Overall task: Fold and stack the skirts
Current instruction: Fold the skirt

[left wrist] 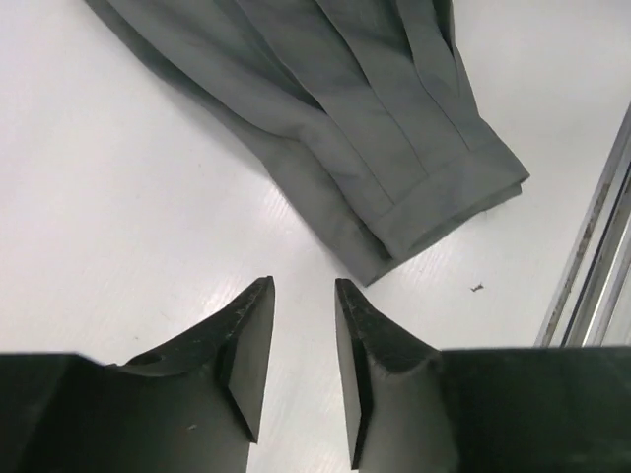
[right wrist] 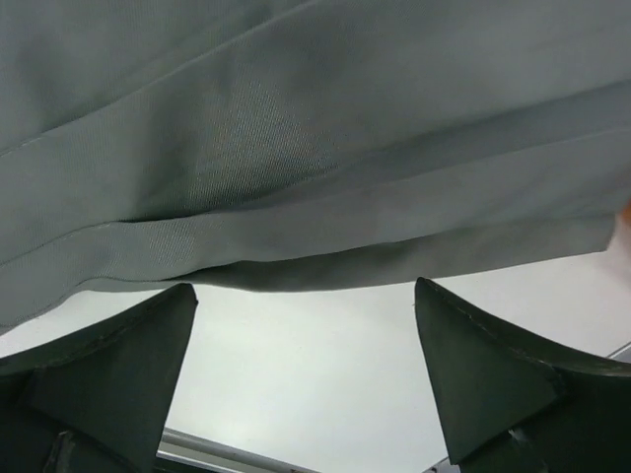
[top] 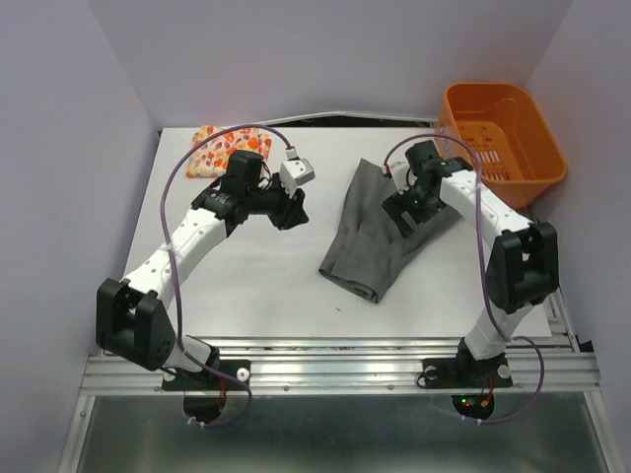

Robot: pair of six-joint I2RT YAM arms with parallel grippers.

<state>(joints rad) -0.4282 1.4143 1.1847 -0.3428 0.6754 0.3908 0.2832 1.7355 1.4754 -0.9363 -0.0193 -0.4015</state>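
Cream cloth with an orange, red and yellow leafy print: the printed skirt [top: 229, 135] is found folded at the far left corner of the white table [top: 256, 296], behind the left arm and apart from everything else.

Left gripper [top: 291, 211] [left wrist: 301, 345]: it is held over bare tabletop left of centre. Its two dark fingers [left wrist: 246, 355] are seen a little apart, with only white table between them. Nothing is gripped.

Dark grey cloth: the grey skirt [top: 389, 232] [left wrist: 365, 118] [right wrist: 296, 128] is laid slantwise at the centre-right of the table, its narrower end toward the near edge. In the left wrist view a stitched corner is shown lying flat in layers, just ahead of the left fingertips and not touched by them.

Right gripper [top: 409, 210] [right wrist: 306, 365]: it is placed over the far right part of the grey skirt. Its fingers [right wrist: 493, 374] are spread wide; bare table is seen between them, and the cloth's edge lies just beyond the tips. Contact with the cloth cannot be told. Nothing is clamped.

Orange plastic basket [top: 537, 148]: it is set at the far right corner, near the right arm and apart from the grey skirt.
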